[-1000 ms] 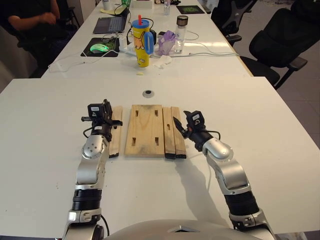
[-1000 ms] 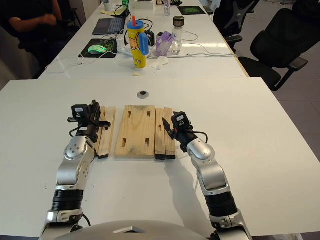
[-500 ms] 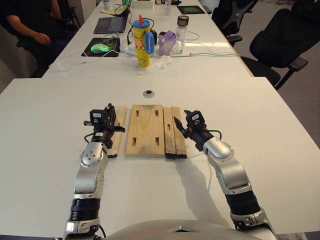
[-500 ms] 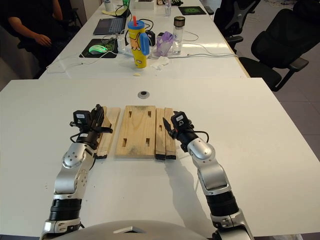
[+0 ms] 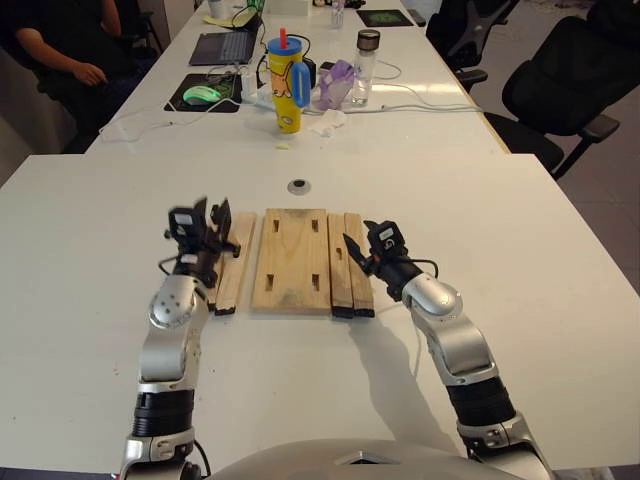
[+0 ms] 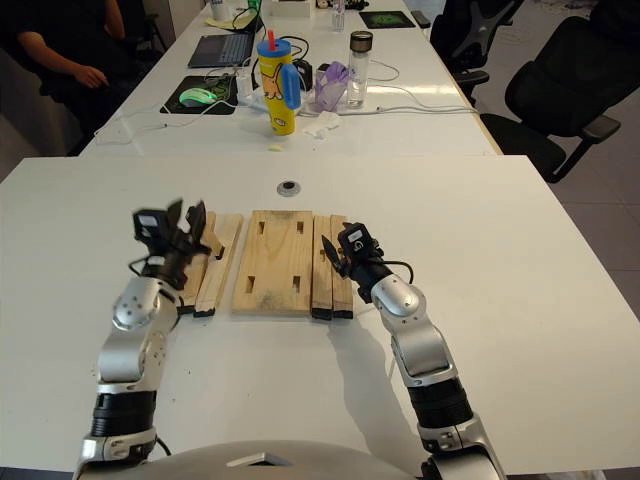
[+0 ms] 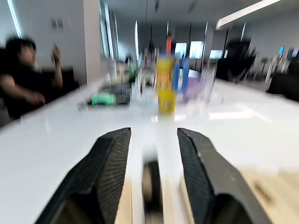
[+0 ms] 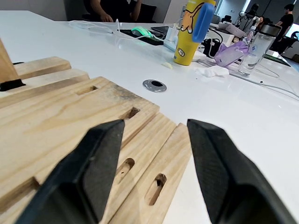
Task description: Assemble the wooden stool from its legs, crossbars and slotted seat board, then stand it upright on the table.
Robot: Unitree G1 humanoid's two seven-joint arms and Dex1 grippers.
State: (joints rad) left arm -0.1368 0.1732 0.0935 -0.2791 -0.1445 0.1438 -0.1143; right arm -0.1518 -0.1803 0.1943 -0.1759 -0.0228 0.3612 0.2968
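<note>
No legible text, apparently.

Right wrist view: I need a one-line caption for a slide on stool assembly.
Open right gripper aimed at two slotted bars beside the seat board on the table.

Seat board (image 5: 290, 262) mid-desk (image 5: 520, 240); right bars (image 5: 346, 285) touch its right edge, left bars (image 5: 236, 268) just beside its left. Left pincer (image 5: 211, 216) above left bars, right pincer (image 5: 355, 255) above right bars. Grommet (image 5: 297, 186) behind board.
</note>
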